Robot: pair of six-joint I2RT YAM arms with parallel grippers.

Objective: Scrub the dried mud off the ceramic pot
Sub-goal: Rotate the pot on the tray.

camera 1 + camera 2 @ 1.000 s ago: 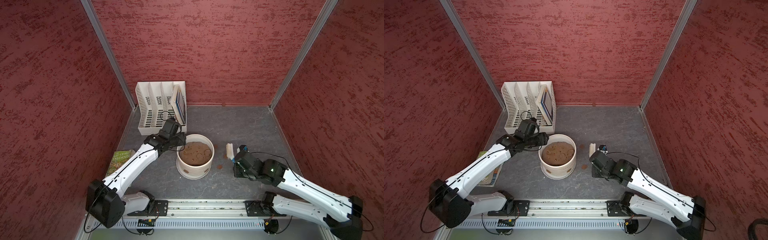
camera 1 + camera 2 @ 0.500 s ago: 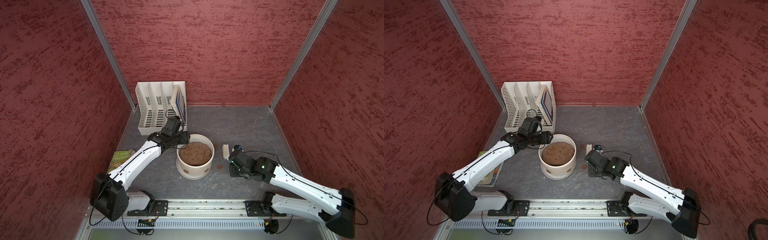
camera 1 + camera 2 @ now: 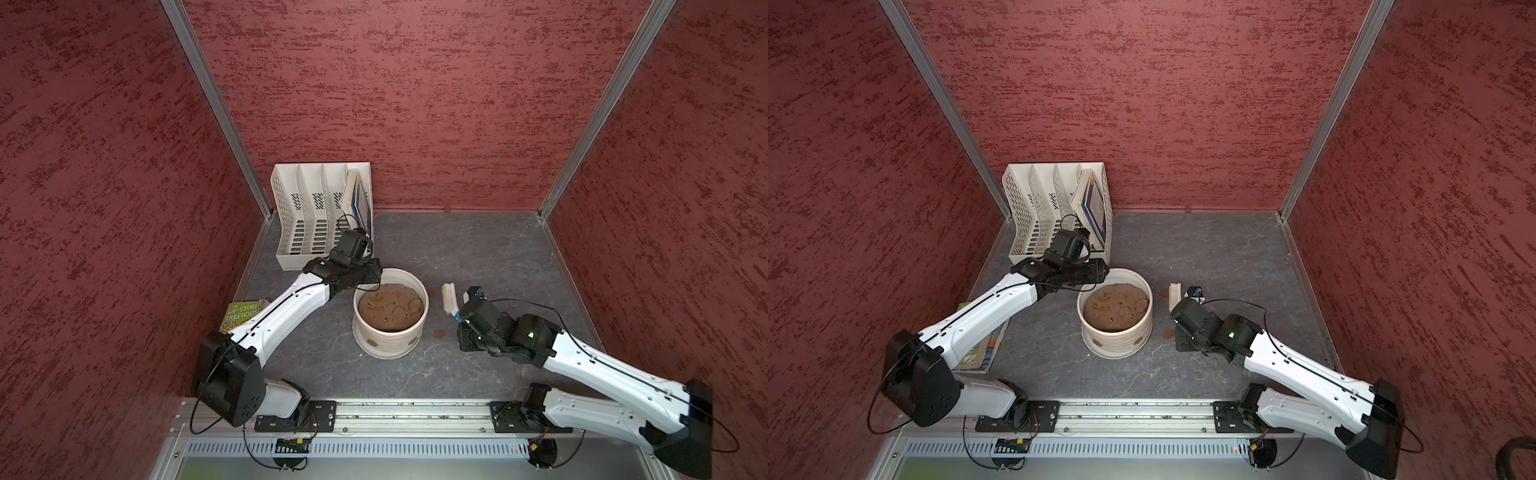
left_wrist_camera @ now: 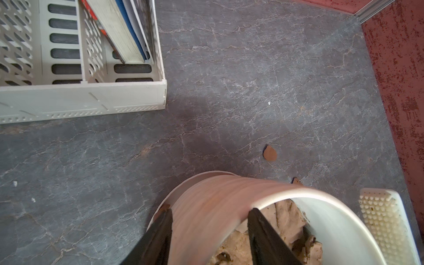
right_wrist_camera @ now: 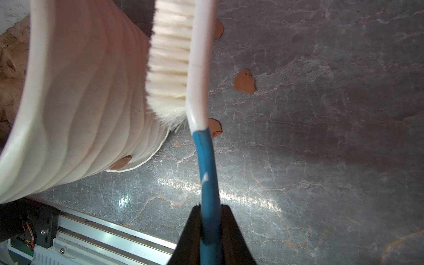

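The left fingers are part open around the wall of the ceramic pot at its rim. One finger lies outside against the ribbed side. The other is inside, above the lumpy brown mound that fills the pot. The right fingers are clamped tight on the blue handle of a brush, whose white bristles face the pot's outer wall. In a top view the brush lies just beside the pot, with a strip of desk showing between them. The pot stands on the desk between the two arms. Dried mud sticks as a small flat patch low on the pot's wall, and both top views show two such patches low on the wall's near side. Loose flakes lie on the desk close beside the pot, around the brush. A white file rack stands behind the pot on the left arm's side. A green book lies beyond the left arm from the pot.
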